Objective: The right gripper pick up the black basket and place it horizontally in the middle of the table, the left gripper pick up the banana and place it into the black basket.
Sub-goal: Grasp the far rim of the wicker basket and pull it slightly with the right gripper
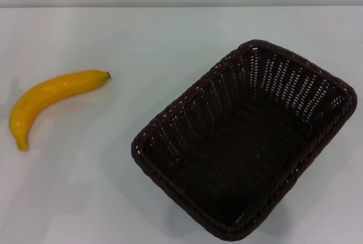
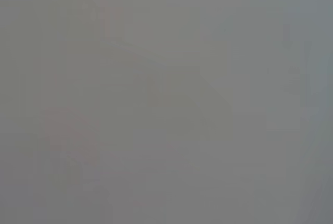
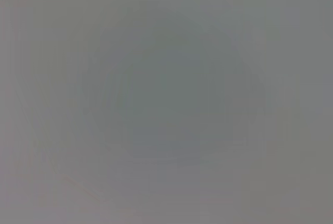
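In the head view the black basket (image 1: pixel 244 142) sits on the white table (image 1: pixel 170 40) at the right, turned at an angle, open side up and with nothing inside. The yellow banana (image 1: pixel 48 99) lies on the table at the left, its dark tip toward the middle and its stem end toward the near left. Neither gripper shows in the head view. Both wrist views show only a plain grey blur, with no object or finger to make out.
The table's far edge meets a pale wall at the top of the head view. Bare white tabletop lies between the banana and the basket and behind them.
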{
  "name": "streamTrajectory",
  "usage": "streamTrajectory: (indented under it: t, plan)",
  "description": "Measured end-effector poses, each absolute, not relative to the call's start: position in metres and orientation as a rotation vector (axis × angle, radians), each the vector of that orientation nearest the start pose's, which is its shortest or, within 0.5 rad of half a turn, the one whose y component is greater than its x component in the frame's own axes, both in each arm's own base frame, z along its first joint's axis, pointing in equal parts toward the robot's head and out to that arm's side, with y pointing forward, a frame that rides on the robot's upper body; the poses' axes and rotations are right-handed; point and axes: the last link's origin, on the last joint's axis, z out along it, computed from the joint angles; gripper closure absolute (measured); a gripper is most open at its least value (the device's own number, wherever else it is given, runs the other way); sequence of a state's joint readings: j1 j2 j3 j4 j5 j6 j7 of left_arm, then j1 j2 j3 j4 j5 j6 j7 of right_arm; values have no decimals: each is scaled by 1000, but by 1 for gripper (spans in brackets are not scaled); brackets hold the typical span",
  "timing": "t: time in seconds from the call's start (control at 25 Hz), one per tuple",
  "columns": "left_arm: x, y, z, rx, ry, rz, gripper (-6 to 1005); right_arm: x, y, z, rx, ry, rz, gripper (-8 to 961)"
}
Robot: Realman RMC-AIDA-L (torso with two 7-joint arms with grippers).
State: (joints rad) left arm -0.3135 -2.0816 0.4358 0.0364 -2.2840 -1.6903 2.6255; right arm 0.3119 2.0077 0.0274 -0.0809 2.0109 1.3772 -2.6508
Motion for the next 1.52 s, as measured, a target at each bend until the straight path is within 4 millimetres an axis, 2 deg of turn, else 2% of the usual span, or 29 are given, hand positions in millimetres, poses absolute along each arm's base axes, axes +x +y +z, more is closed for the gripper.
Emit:
streamTrajectory:
  t: [0.56, 0.72, 0.96, 1.24, 1.52]
  plan:
    - [-348, 260, 63, -1269, -448, -1106, 108, 415, 265, 111, -1102, 592, 785, 82]
    - [-348, 260, 64, -1267, -446, -1109, 107, 410, 270, 117, -1217, 538, 764, 82]
    - [-346, 259, 64, -1276, -438, -1122, 107, 397, 290, 148, -1458, 541, 778, 82]
    - [-346, 255, 65, -1276, -445, -1145, 108, 354, 319, 190, -1791, 565, 711, 82]
    - [-347, 249, 66, -1267, -449, -1169, 109, 285, 344, 209, -2097, 619, 531, 83]
